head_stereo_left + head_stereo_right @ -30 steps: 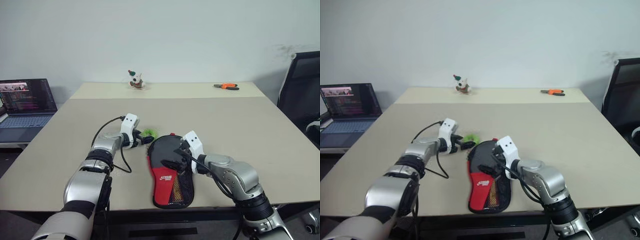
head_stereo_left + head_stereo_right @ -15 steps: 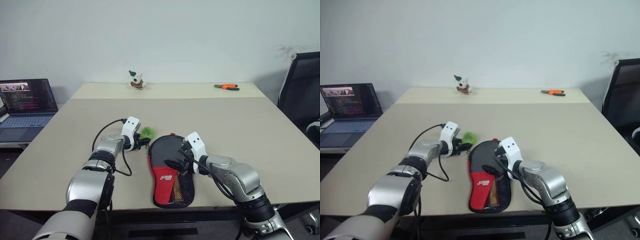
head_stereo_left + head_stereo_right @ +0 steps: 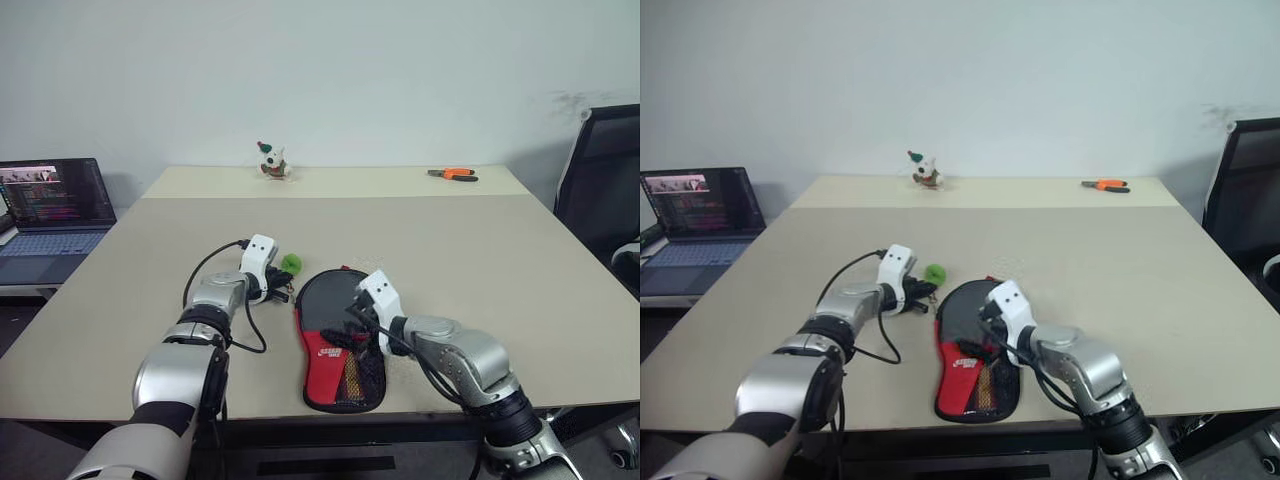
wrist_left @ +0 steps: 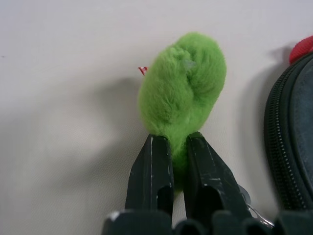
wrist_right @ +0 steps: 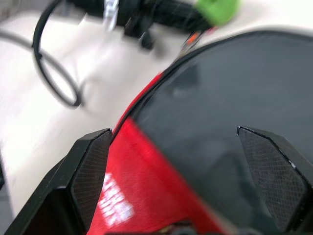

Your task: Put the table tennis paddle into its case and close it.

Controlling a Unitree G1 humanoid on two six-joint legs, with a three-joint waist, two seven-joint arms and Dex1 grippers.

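Observation:
The case point(image 3: 340, 345), black fabric with a red lower panel and a mesh pocket, lies flat near the table's front edge. The table tennis paddle is hidden from view. A green fluffy pom-pom point(image 4: 183, 83) lies on the table just left of the case's rounded top, beside its zip edge point(image 4: 288, 142). My left gripper point(image 4: 177, 139) is shut on the pom-pom's near end, and it shows beside the case point(image 3: 285, 290) in the head views. My right gripper point(image 5: 172, 132) hovers open just over the case's black upper face point(image 5: 225, 93).
An open laptop point(image 3: 50, 200) stands off the table's left side. A small toy figure point(image 3: 270, 160) and orange-handled pliers point(image 3: 452, 173) lie at the far edge. A black chair point(image 3: 600, 180) stands to the right. A black cable loops beside my left wrist.
My left gripper has closed from wide open onto the green pom-pom, which now looks bunched up. My right gripper has sunk slightly toward the case.

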